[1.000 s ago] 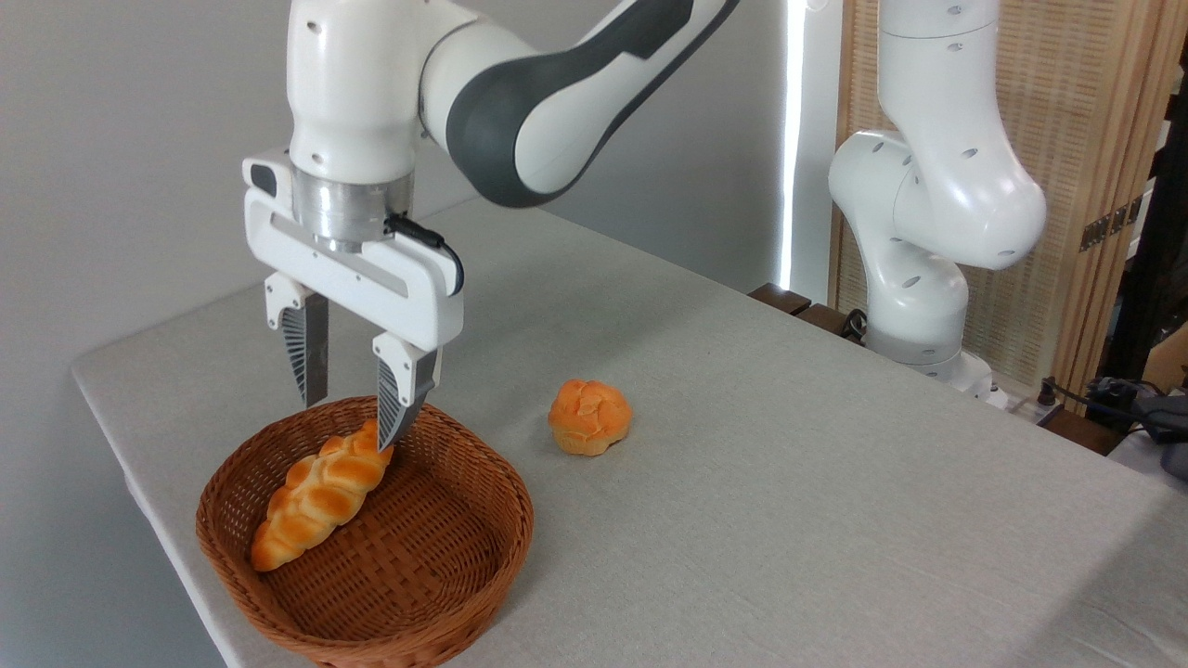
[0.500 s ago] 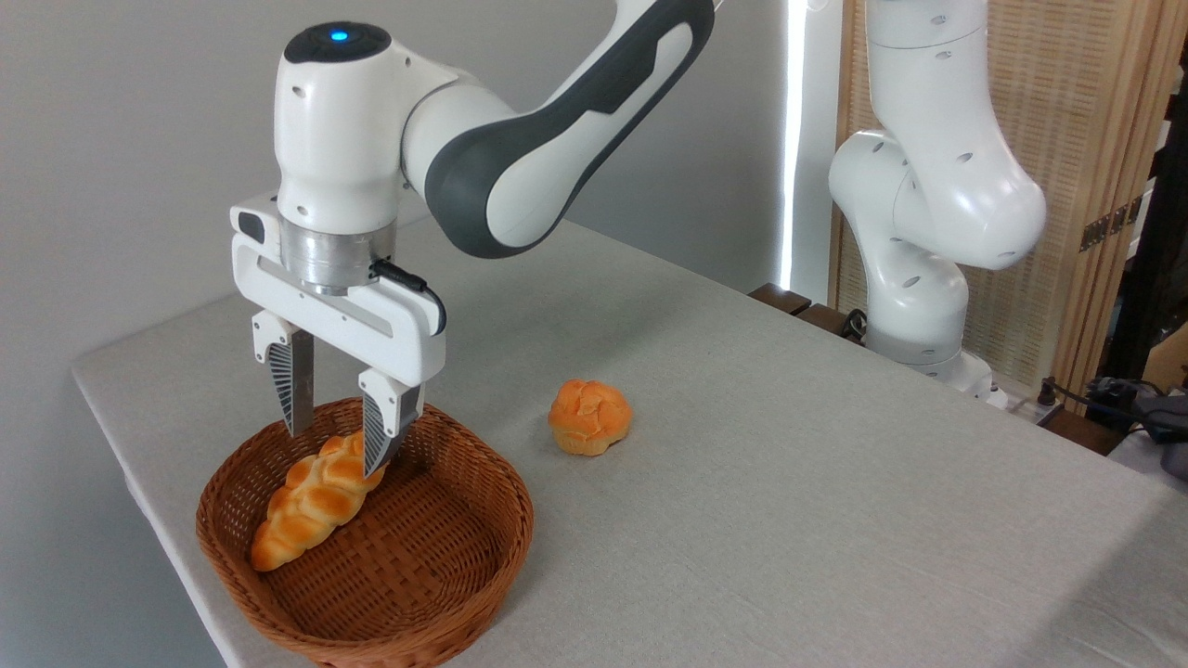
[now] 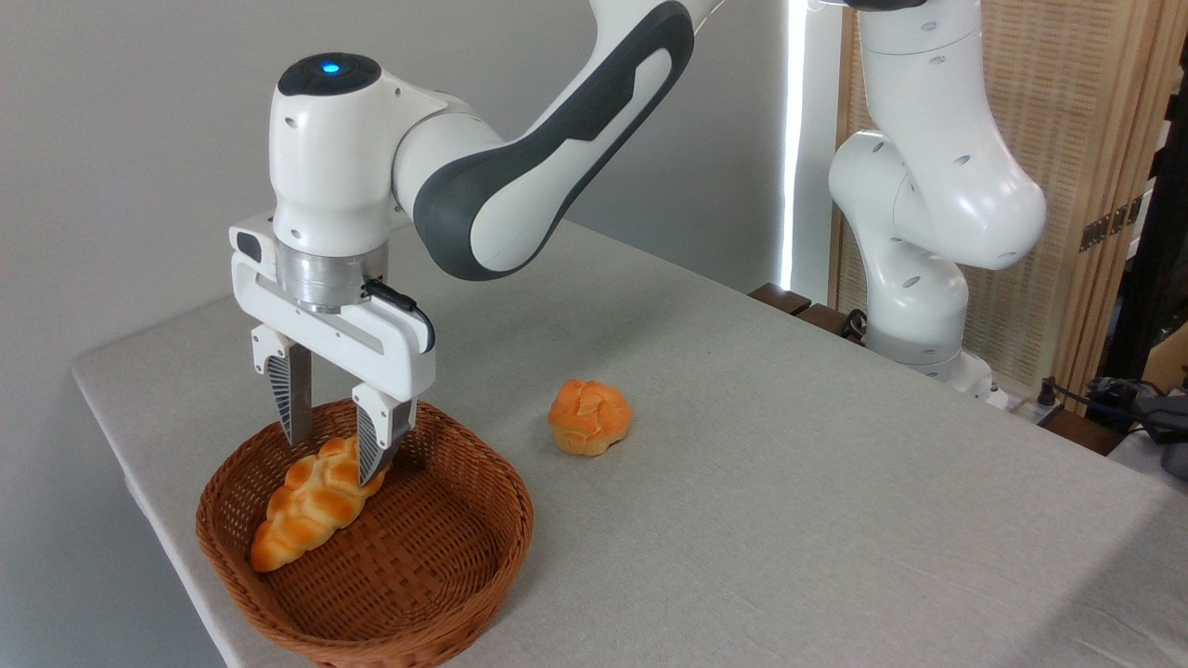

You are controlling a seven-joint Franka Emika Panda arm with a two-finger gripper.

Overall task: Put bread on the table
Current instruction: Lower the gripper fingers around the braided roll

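Note:
The bread (image 3: 312, 505), a long golden braided loaf, lies slanted inside a brown wicker basket (image 3: 436, 566) at the front left of the table (image 3: 789, 482). My gripper (image 3: 332, 460) hangs open over the loaf's upper end, fingers pointing down. One finger is behind the loaf's tip and the other in front of it, covering the tip. Nothing is held between the fingers.
A small round orange bun (image 3: 589, 417) sits on the cloth to the right of the basket. The arm's white base (image 3: 919, 306) stands at the table's far right edge. The table's left edge runs close beside the basket.
The gripper has come down and shifted a little left, from above the basket rim to around the loaf's upper end. It stays open. Loaf, basket and bun have not moved.

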